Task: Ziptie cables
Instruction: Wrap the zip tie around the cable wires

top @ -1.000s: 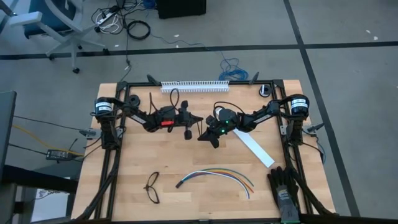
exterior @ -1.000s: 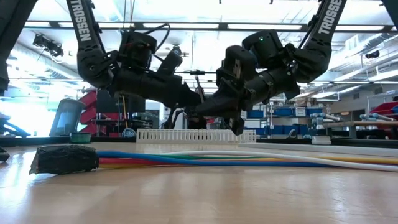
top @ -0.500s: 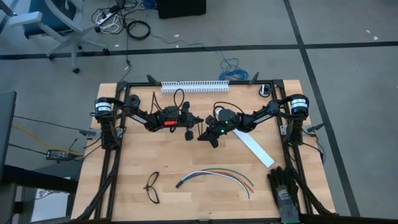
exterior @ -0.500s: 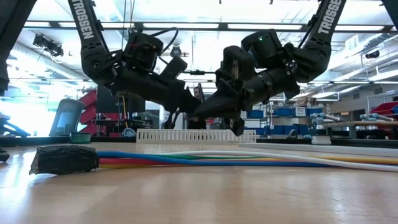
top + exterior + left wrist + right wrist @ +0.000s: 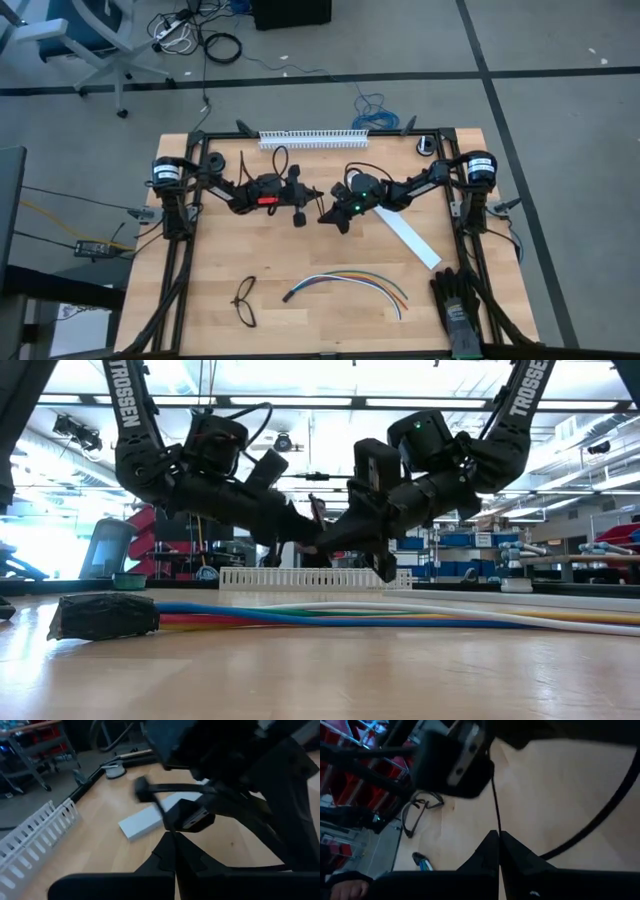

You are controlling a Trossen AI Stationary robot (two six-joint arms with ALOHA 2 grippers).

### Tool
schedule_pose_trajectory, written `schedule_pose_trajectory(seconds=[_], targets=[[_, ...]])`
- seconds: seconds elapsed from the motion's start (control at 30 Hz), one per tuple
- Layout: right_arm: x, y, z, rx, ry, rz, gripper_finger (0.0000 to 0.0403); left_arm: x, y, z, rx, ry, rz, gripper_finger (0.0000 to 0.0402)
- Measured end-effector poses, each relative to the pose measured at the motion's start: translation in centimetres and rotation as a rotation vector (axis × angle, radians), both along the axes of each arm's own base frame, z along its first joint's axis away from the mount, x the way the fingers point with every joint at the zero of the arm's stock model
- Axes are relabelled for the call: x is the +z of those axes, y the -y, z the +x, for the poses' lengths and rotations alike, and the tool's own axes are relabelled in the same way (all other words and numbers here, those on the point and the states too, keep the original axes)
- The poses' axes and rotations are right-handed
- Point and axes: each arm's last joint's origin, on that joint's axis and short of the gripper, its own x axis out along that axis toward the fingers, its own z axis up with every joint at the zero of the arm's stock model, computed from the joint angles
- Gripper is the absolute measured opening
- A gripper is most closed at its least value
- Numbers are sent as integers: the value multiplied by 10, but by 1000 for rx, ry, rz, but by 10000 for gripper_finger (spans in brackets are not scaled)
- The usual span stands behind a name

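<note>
Two grippers meet tip to tip above the table's middle: the left gripper [image 5: 312, 194] and the right gripper [image 5: 324, 214], both pressed together on the ziptie [image 5: 495, 805], a thin, springy, slippery strip best pinched near its end. The cables [image 5: 350, 282] lie near the front edge, light and floppy; grasp mid-bundle.

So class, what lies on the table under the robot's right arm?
A flat white strip lies there. Its near end shows plainly; its far end is covered by the right arm, so how far it runs cannot be seen.
</note>
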Motion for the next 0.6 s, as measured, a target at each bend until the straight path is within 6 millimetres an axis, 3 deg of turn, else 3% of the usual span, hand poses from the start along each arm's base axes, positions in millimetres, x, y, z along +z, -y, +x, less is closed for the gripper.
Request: schedule_pose_trajectory(seconds=[0.3,0.6], targets=[[6,12,-1,24,45,79,0,-5,20,2,58,-83,134,0],[-5,3,-4,87,-77,116,0,-5,21,2,114,-103,188,0]])
